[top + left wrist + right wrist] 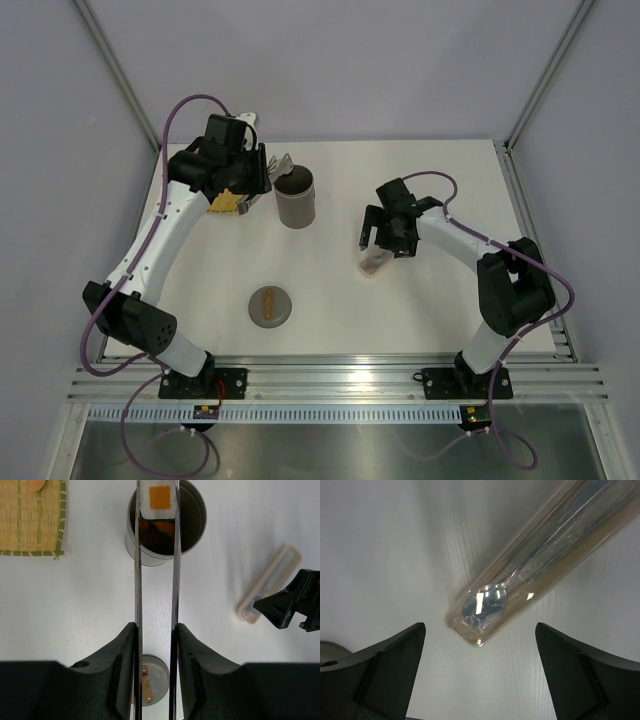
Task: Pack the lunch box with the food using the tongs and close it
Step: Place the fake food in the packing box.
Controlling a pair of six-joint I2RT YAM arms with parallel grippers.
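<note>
My left gripper (156, 627) is shut on the tongs (137, 580), squeezing their two slim silver arms. At their tips the tongs pinch a white piece of food with an orange square (160, 499), held right over the open mouth of the grey lunch box (192, 527). Inside the lunch box something orange-brown shows. From above, the left gripper (260, 172) sits just left of the lunch box (296, 200). Another orange piece of food (36, 484) lies on the yellow mat (30, 520). My right gripper (480, 680) hangs open above the table, its jaws wide apart and nothing between them.
The round grey lid with a brown handle (270, 305) lies flat near the front middle. A pale cutlery case (520, 575) with a spoon inside lies just under the right gripper (375, 238). The yellow mat (228, 202) sits under the left arm.
</note>
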